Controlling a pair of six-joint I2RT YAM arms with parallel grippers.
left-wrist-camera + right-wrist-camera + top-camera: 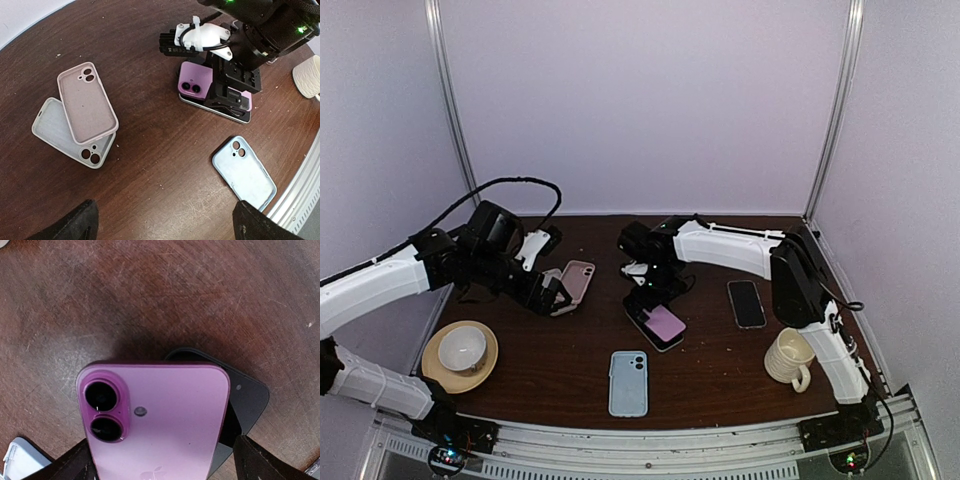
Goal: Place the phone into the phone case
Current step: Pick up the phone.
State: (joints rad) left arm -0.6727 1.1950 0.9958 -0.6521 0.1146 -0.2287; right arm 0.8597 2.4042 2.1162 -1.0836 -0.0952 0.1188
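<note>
Left arm (pixel 380 280) angled inward, left tool (pixel 552 295) jaws apart, right arm (pixel 730 248) bent leftward, right tool (pixel 650 288) jaws apart

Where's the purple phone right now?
Mid-table in the top view, the purple phone lies back-up on a dark slab, directly below the open right gripper, with the blue case just nearer the arm bases.

Illumination was soft, diffuse and overhead. The dark worktop (pixel 550 370) showed only a faint sheen. The top view was slightly soft. The purple phone (pixel 165 420) cast a blurred shadow; both wrist views curved at the edges.
</note>
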